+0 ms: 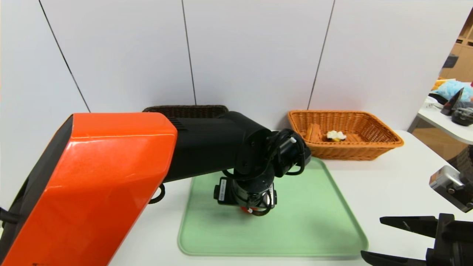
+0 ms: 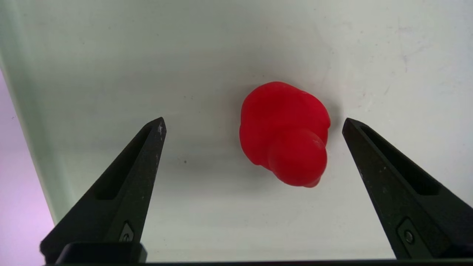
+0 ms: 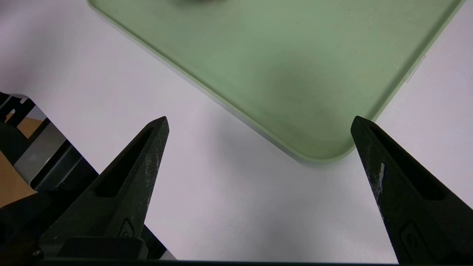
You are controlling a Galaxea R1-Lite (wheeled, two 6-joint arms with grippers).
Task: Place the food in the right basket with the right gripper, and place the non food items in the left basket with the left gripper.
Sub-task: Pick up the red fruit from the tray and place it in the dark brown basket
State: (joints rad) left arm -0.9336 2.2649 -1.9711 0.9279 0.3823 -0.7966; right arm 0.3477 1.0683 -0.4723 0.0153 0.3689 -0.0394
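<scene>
Red, rounded rubber toy (image 2: 284, 129) on the tray, beneath the wide-open left end effector (image 2: 254, 118), ungripped.
Across the white counter (image 1: 410, 170), largest first: flat pale-green rectangular tray (image 1: 306, 221); orange-tan woven wicker basket (image 1: 347, 151) behind, with white-cream-topped toy food (image 1: 336, 136) inside; dark brown woven wicker basket (image 1: 188, 111), partly hidden by the left arm; right end effector (image 1: 371, 236), open and holding nothing, near a tray corner.

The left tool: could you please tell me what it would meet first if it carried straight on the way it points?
Most likely the red toy, which lies between the open fingers of the left tool, then the green tray beneath; the exact gap is unclear.
</scene>
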